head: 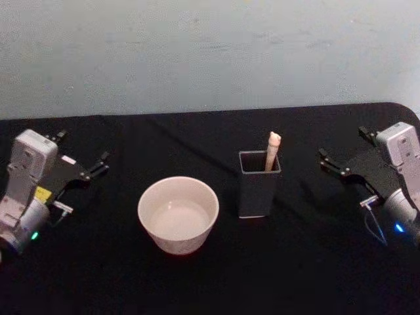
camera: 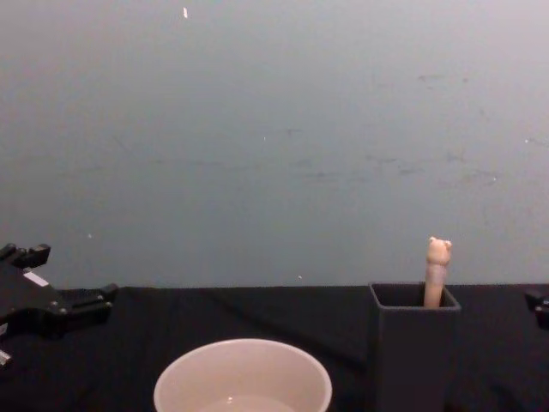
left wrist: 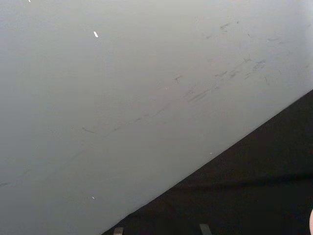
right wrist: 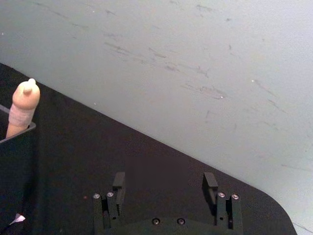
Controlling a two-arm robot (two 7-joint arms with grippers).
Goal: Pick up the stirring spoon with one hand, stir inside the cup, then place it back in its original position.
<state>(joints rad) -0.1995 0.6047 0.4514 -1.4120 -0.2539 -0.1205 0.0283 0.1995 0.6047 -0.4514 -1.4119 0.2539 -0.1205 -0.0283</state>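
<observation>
From the head camera, my left fingers [head: 95, 167] sit low at the left side of the black counter [head: 210, 282], spread apart and grasping nothing. My right fingers [head: 331, 164] mirror them at the right side, also released and empty. Between the two stands the cup [head: 178, 213], a little left of centre, with the dark grey holder [head: 254, 190] just beside it on its right, the two not touching. The stirring spoon [head: 272, 151] stands in the holder, leaning toward its far right corner. Only the beige handle and bear-head knob show above the square mouth.

In my left wrist view, I see mostly the pale wall [left wrist: 122, 98] and a strip of counter. The two finger tips peek in, set well apart.

In my right wrist view, both fingers stand apart with bare counter between them. Farther off, the spoon's knob rises out of the holder's corner.

From the chest camera, my left fingers reach in from the left edge, low over the counter and well apart from the cup. The cup's rim sits at the bottom. The holder stands to its right, and the bear head pokes up against the wall. A dark bit of my right fingers shows at the right edge.
</observation>
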